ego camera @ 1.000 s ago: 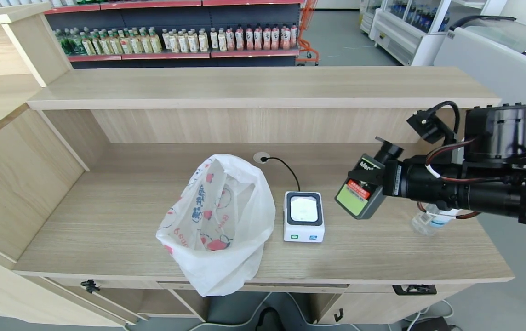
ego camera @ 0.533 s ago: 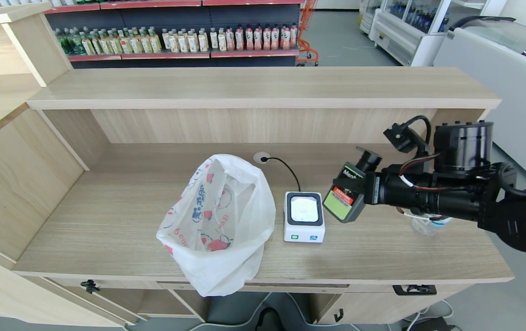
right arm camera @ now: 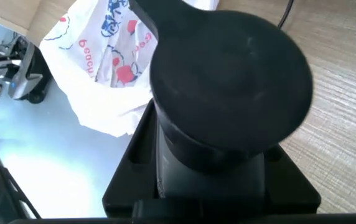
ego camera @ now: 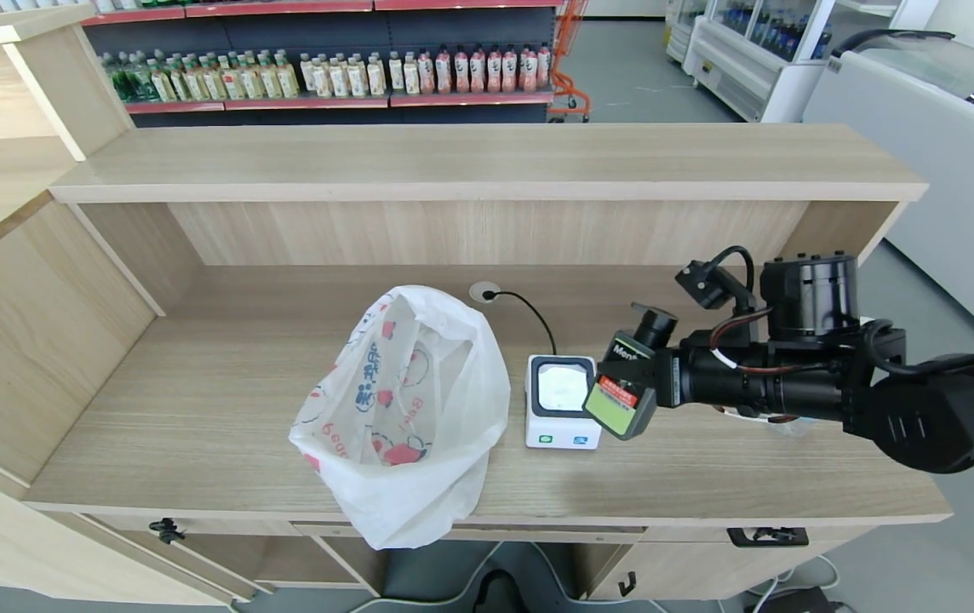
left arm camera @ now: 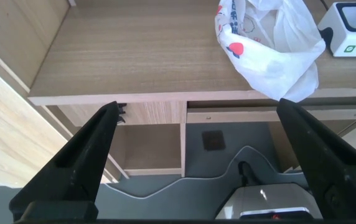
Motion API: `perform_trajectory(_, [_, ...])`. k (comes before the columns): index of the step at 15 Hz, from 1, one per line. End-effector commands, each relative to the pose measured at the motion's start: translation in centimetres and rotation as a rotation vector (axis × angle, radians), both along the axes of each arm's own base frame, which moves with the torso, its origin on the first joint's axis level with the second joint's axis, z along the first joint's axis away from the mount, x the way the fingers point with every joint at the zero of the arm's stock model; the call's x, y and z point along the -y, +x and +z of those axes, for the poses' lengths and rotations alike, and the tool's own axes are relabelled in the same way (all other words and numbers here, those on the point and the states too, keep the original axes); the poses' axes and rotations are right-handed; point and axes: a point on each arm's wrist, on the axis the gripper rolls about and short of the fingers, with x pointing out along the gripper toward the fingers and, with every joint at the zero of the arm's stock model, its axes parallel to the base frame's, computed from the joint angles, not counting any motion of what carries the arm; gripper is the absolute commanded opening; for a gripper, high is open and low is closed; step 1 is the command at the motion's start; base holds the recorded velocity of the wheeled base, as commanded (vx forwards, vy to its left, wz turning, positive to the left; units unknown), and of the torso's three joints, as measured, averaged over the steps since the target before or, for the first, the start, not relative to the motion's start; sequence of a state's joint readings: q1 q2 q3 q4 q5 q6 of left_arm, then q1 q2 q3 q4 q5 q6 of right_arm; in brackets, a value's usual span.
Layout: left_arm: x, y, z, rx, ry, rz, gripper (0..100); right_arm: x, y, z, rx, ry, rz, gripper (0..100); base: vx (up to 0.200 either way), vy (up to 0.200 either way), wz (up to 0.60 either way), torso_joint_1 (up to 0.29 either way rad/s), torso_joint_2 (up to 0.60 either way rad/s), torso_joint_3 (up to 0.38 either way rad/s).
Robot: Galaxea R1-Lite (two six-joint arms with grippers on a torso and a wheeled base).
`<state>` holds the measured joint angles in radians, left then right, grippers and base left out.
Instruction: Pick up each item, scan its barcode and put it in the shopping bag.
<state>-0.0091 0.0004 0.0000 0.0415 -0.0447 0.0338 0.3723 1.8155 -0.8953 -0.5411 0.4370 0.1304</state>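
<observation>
Left gripper (left arm camera: 198, 109): fingers spread wide, out in front of the counter's (ego camera: 197, 409) front edge, toward its left end.
Shopping bag (ego camera: 402, 409): white plastic with red and blue print, mouth open upward, at the middle of the counter; its bottom sags over the front edge.
Cable (ego camera: 529, 311): black, running from a hole near the back edge to the scanner.
Scanner (ego camera: 562, 400): small white box with its window facing up, just right of the bag.
Dark bottle (ego camera: 623, 396): black cap, green and red label, held tilted above the counter, its lower end over the scanner's right edge.
Right gripper (ego camera: 656, 380): clamped on the dark bottle.
Clear bottle (ego camera: 787, 424): near the right end, mostly hidden under the right arm.
</observation>
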Motion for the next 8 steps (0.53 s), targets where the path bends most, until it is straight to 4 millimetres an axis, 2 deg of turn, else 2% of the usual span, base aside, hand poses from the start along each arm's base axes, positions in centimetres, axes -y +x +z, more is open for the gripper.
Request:
perform_trajectory(1, [0.0,0.0,0.0,0.000,0.000,0.000,100,-0.2,0.3,-0.6,-0.002,-0.008,0.020,0,0.000,0.000,0.00,0.000,0.00,0.000])
perform_trajectory(8, [0.0,0.0,0.0,0.000,0.000,0.000,100,-0.7,1.4,-1.5,0.053,-0.035,0.077,0,0.000,0.000,0.00,0.000,0.00,0.000])
